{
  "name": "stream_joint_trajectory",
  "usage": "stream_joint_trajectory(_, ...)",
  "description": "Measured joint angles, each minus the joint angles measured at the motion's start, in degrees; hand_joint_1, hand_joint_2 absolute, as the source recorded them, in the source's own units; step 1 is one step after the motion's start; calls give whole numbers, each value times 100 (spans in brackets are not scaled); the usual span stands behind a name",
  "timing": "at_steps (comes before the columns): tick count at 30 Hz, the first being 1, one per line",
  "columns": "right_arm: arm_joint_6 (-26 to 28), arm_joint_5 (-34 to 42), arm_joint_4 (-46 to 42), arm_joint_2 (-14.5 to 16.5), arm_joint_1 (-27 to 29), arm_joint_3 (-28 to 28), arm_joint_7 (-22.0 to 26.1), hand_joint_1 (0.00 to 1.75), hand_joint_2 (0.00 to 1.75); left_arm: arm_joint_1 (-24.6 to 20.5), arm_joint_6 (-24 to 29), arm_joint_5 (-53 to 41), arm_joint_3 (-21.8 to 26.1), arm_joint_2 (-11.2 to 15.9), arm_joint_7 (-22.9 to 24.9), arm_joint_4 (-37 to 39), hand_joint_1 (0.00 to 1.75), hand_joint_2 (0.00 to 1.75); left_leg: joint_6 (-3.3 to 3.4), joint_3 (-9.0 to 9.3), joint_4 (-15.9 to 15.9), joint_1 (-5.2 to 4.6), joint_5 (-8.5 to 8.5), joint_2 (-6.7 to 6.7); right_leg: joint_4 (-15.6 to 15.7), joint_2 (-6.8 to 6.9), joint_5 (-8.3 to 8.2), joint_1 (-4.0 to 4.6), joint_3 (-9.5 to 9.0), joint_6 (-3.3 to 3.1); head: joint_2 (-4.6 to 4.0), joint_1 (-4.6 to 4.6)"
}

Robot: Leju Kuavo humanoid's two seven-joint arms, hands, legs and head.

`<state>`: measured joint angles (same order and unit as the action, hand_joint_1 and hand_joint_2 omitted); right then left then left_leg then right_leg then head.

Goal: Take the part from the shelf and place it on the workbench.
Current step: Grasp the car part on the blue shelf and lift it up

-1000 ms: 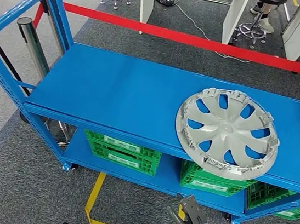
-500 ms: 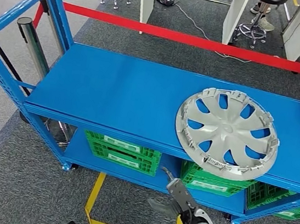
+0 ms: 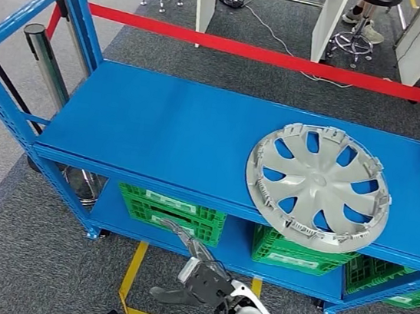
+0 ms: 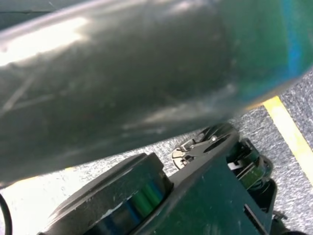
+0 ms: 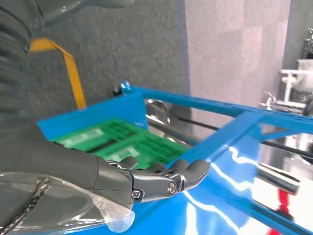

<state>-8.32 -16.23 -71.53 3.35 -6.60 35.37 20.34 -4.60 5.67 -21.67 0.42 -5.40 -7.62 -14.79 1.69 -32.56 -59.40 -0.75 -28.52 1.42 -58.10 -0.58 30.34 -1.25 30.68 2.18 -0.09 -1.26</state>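
A silver wheel cover with several spokes lies flat on the right part of the blue shelf's top board, its near rim slightly over the front edge. My right hand is raised in front of the shelf's lower level, left of and below the cover, fingers spread and holding nothing. In the right wrist view the same hand's fingers stretch out toward the blue shelf frame, apart from it.
Green crates sit on the lower shelf. A red barrier tape runs behind the shelf. Yellow floor tape marks the carpet in front. A metal post stands at the shelf's left end. Stools and table legs stand beyond.
My right hand has risen from the bottom edge and swung left in front of the lower shelf, its fingers spreading. The wheel cover has not moved.
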Motion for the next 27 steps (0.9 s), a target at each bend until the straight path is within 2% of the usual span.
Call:
stream_joint_trajectory(4,574,-354,-379,-75,-45,405,-78,0,175,-6,-7,-82,-40,-10,27,4,0,0,0,0,0,0,0,0,1,0,0,0,0,0,0,1)
stream_joint_trajectory(8,1190,-915,-645,-114,5,522,-179,0,175,-5,9,-113,-48,-16,34,4,0,0,0,0,0,0,0,0,1,0,0,0,0,0,0,0)
stream_joint_trajectory(16,2233,-2283,-1248,-154,217,530,-339,0,175,2,98,-115,-46,-57,34,22,0,0,0,0,0,0,0,0,2,0,0,0,0,0,0,0)
stream_joint_trajectory(27,3132,-4030,-2194,-154,702,142,-632,0,175,76,239,-50,28,-140,8,23,0,0,0,0,0,0,-1,0,3,0,0,0,0,0,0,1)
